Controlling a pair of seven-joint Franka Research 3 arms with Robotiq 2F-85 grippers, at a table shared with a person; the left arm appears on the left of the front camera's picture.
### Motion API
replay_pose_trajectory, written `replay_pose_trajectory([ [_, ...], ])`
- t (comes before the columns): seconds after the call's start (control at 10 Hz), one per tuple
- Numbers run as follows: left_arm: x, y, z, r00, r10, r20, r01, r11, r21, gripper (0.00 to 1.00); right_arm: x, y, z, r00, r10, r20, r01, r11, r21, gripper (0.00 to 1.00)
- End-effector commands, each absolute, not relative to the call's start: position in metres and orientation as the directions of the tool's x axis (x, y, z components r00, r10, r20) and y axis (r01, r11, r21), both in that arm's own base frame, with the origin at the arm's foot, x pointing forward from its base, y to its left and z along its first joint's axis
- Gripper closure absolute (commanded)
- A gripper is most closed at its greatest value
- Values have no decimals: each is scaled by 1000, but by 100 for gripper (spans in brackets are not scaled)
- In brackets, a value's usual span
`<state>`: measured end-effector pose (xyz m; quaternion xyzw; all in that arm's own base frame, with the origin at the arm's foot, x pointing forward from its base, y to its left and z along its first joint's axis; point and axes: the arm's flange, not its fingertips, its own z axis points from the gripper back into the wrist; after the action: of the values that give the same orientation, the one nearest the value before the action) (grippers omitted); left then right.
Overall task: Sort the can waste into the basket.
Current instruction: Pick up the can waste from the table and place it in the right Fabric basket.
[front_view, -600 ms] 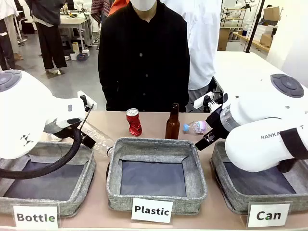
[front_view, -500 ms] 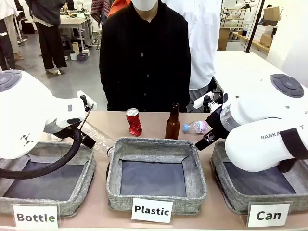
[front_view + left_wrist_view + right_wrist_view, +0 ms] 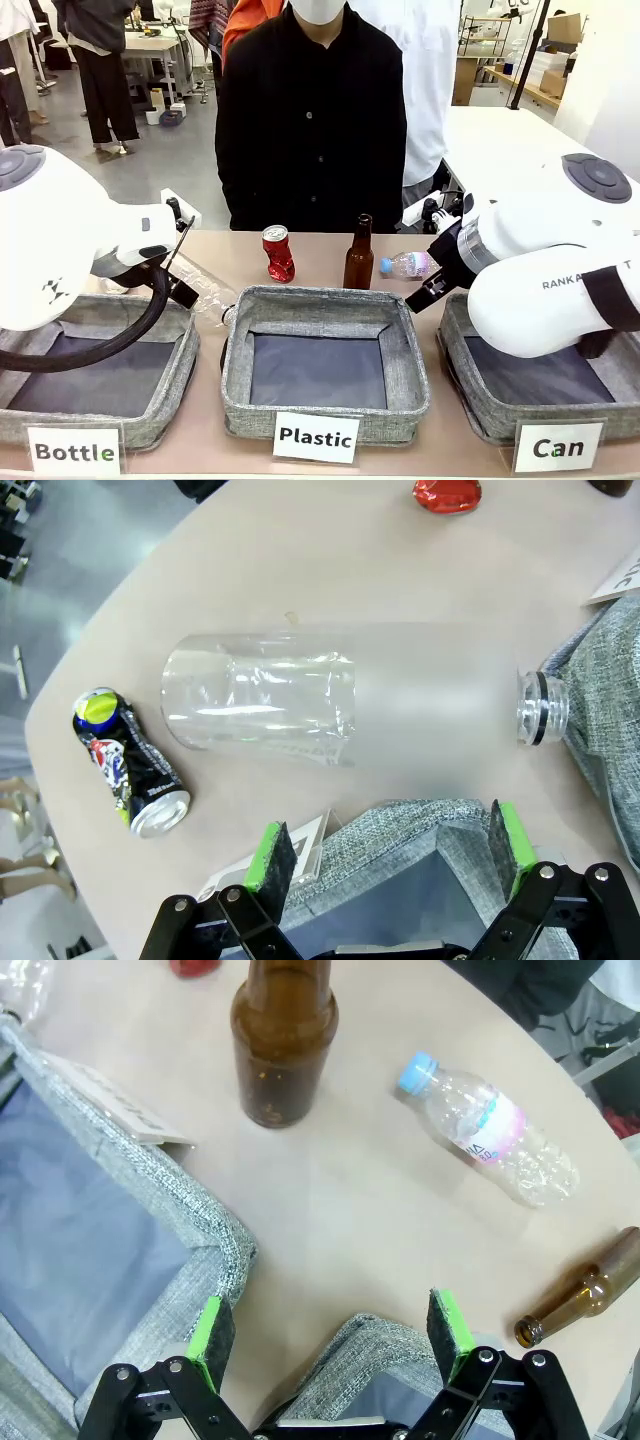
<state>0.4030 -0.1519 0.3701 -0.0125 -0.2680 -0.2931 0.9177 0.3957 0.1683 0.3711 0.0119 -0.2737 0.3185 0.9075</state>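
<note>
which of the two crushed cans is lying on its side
The dark blue printed can, lying flat beside the clear plastic bottle. The red can stands upright next to the standing brown bottle.

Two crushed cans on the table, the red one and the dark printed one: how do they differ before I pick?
Pose: the red can stands on end beside the upright brown bottle; the dark printed can lies on its side near the clear plastic bottle. Look: the red can is mostly red with a silver top; the dark printed can carries blue, yellow and red print. Both are crushed.
</note>
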Motion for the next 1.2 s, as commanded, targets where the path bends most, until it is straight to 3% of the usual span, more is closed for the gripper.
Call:
replay_pose_trajectory([
  [0.0,403,-152,370,684,-532,499,545,828,134,0,396,168,371,647,571,505,-584,797,-152,0],
  [1.0,403,-152,370,685,-531,499,545,828,134,0,394,171,379,664,568,486,-596,795,-114,0],
  [1.1,392,-140,390,673,-534,512,590,805,64,0,389,167,396,681,568,461,-603,793,-87,0],
])
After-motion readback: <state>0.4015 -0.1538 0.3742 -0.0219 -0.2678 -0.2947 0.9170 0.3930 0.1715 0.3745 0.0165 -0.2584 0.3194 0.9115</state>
